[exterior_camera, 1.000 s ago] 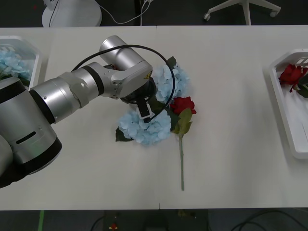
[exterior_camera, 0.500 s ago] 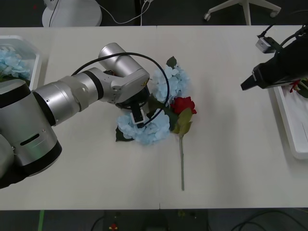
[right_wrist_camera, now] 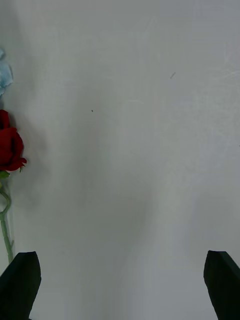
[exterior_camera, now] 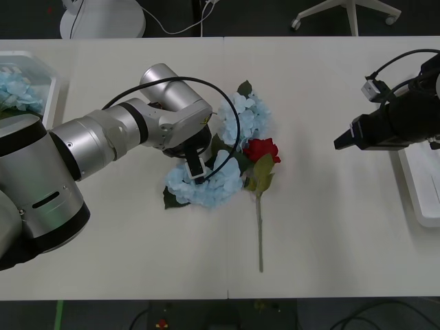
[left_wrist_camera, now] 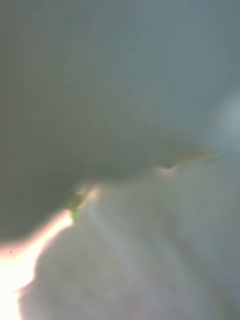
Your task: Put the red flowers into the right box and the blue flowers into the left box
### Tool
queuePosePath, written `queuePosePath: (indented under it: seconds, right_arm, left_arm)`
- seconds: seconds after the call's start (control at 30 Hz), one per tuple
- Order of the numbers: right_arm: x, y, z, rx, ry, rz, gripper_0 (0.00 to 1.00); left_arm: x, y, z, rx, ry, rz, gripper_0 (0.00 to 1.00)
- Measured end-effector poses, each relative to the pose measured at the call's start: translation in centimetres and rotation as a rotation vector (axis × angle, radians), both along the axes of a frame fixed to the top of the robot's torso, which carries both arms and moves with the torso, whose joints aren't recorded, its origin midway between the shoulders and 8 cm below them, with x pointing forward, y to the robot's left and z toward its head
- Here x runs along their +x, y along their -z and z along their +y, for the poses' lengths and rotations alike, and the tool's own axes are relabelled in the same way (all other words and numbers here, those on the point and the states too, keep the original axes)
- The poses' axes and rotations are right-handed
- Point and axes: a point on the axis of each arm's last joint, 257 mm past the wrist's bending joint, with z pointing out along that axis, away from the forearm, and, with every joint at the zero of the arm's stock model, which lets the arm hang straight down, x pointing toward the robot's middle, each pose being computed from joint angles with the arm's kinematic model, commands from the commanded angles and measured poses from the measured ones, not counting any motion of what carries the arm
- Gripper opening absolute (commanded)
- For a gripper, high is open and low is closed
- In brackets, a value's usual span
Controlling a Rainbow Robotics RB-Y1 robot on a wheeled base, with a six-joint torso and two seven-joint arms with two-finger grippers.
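Observation:
Two blue flowers lie mid-table in the front view, an upper head (exterior_camera: 245,113) and a lower head (exterior_camera: 214,189). My left gripper (exterior_camera: 196,168) is pressed down into the lower head, with the wrist above it. The left wrist view is a pale blur at close range. One of the red flowers (exterior_camera: 261,149) (right_wrist_camera: 10,147) lies just right of the blue heads, its stem (exterior_camera: 260,234) running toward the table's near edge. My right gripper (exterior_camera: 342,141) (right_wrist_camera: 120,287) hovers open over bare table to the rose's right, holding nothing. The left box (exterior_camera: 49,77) holds blue flowers (exterior_camera: 17,89).
The right box (exterior_camera: 421,199) sits at the table's right edge, partly covered by my right arm. A white round stand base (exterior_camera: 103,17) and a chair base (exterior_camera: 347,14) stand on the floor beyond the table. Bare tabletop lies between the rose and the right box.
My right arm has come into view from the right and moved left toward the rose. My left gripper has sunk a little lower onto the lower blue head, which shifted slightly.

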Motion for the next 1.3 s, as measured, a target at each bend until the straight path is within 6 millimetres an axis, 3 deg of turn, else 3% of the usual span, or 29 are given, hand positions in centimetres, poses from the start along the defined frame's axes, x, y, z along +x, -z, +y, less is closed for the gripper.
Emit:
queuePosePath:
  seconds: [0.13,0.3,0.53,0.77,0.97,1.17,1.3]
  right_arm:
    - [-1.0,0.8,0.6,0.000,-0.022,-0.006,0.94]
    - [-2.9,1.1,2.9,0.051,0.007,-0.009,0.94]
    - [-4.5,2.0,6.5,0.119,0.034,-0.026,0.95]
    - [-5.5,5.7,9.7,0.128,0.095,-0.027,0.95]
    - [-6.7,8.5,9.9,0.038,0.051,-0.034,0.96]
    - [-7.1,8.9,10.9,0.035,0.114,0.006,0.96]
    - [-6.8,8.6,12.9,0.035,0.097,0.009,0.96]
  left_arm:
    - [-0.8,0.4,-0.8,-0.043,-0.022,0.035,0.00]
    - [-2.9,0.2,-1.5,-0.086,-0.067,0.135,0.00]
    - [-2.9,-4.0,-3.1,-0.197,-0.060,0.168,0.00]
    - [-2.7,-8.0,-3.4,-0.229,-0.079,0.141,0.00]
    - [-2.1,-12.4,-3.8,-0.358,-0.208,0.102,0.00]
    - [-2.2,-13.6,-3.0,-0.474,-0.316,0.143,0.00]
    - [-1.7,-14.6,-2.3,-0.564,-0.460,0.158,0.00]
